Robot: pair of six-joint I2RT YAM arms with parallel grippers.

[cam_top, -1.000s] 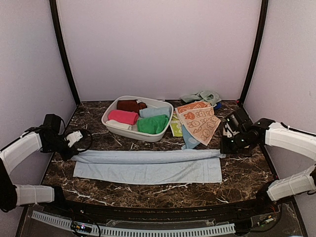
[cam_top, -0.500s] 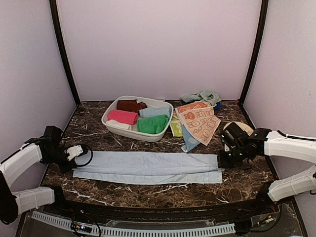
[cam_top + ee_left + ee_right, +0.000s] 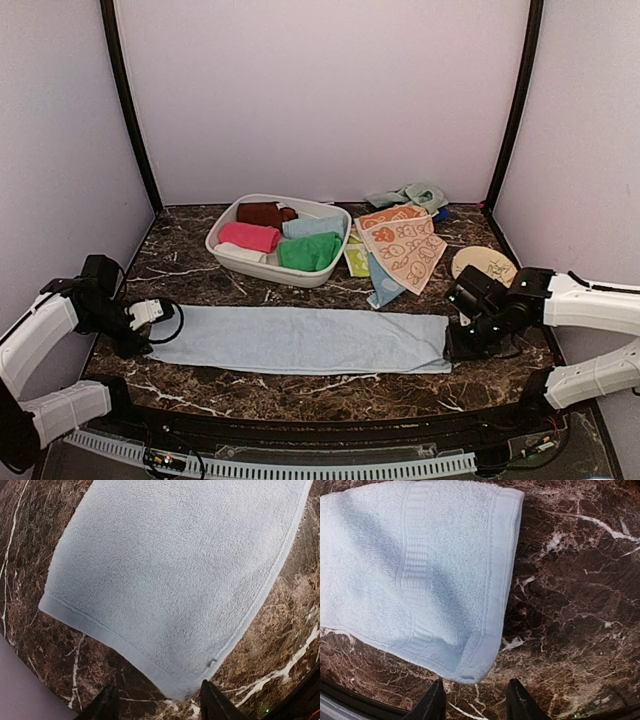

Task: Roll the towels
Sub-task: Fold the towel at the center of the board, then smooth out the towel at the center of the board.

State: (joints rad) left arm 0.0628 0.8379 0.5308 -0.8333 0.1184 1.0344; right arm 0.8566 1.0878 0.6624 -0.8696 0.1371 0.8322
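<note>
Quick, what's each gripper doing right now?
Left gripper: open, holding nothing, fingers apart by a corner of the pale blue towel.
Right gripper: open, holding nothing.

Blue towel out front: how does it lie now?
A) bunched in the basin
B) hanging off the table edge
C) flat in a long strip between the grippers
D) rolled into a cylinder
C: the blue towel lies flat as a long strip, with the left gripper at one end and the right gripper at the other, both open.
</note>
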